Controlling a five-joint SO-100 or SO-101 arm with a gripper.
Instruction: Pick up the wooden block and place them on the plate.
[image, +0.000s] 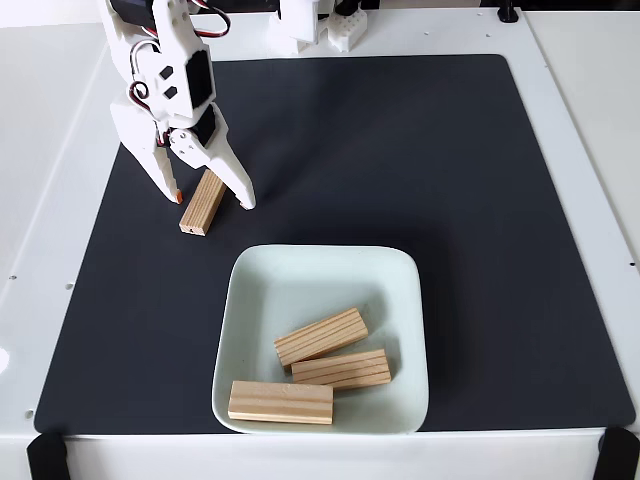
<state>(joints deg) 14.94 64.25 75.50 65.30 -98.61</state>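
My gripper (210, 195) stands spread wide on the black mat (480, 200), one wooden block (202, 203) lying loose between its fingers — the other three blocks (320, 336) rest in the plate (300, 270) just below, in the fixed view.

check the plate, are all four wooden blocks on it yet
No, the plate holds three blocks, while the fourth block lies on the black mat between the open fingers of the gripper.
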